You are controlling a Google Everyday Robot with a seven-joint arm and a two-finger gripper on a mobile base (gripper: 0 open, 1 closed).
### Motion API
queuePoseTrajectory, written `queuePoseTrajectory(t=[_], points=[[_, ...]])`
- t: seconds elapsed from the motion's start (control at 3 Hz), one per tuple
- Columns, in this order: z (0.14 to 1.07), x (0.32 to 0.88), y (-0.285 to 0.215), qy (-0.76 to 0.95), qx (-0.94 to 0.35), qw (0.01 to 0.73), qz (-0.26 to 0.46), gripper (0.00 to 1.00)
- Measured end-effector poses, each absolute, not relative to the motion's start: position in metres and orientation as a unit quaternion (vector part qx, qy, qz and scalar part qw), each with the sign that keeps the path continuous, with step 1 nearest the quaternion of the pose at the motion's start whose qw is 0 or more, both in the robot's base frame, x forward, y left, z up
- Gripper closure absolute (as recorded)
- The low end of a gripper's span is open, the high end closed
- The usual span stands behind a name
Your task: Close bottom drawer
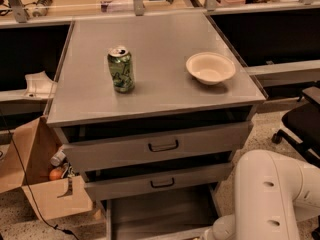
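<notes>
The bottom drawer (160, 214) of the grey cabinet is pulled out, showing its shallow flat grey tray at the bottom of the view. Its front and handle are cut off by the frame's lower edge. My white arm (272, 194) fills the lower right corner, next to the drawer's right side. My gripper is out of view below the frame. Above the tray sit the middle drawer front (157, 181) and the top drawer front (160, 145), each with a dark loop handle and each slightly ajar.
A green can (121, 69) and a cream bowl (210, 68) stand on the cabinet top (155, 39). An open cardboard box (37, 184) sits on the floor to the left. A black office chair (302, 126) is at the right.
</notes>
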State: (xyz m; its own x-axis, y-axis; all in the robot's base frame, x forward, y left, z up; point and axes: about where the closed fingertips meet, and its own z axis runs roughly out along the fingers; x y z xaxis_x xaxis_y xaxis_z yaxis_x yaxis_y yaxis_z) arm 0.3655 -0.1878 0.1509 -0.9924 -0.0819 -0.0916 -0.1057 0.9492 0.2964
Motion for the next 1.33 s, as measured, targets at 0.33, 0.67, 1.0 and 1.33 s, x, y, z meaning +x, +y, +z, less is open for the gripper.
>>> queuePoseTrajectory(t=[0.33, 0.67, 1.0, 1.33], points=[[0.151, 0.366, -0.188, 0.986, -0.048, 0.039, 0.152, 0.65], [0.149, 0.371, -0.189, 0.988, -0.027, 0.053, 0.146, 0.89], [0.146, 0.391, -0.179, 0.986, -0.018, 0.077, 0.145, 1.0], [0.147, 0.39, -0.18, 0.986, -0.018, 0.077, 0.145, 1.0]])
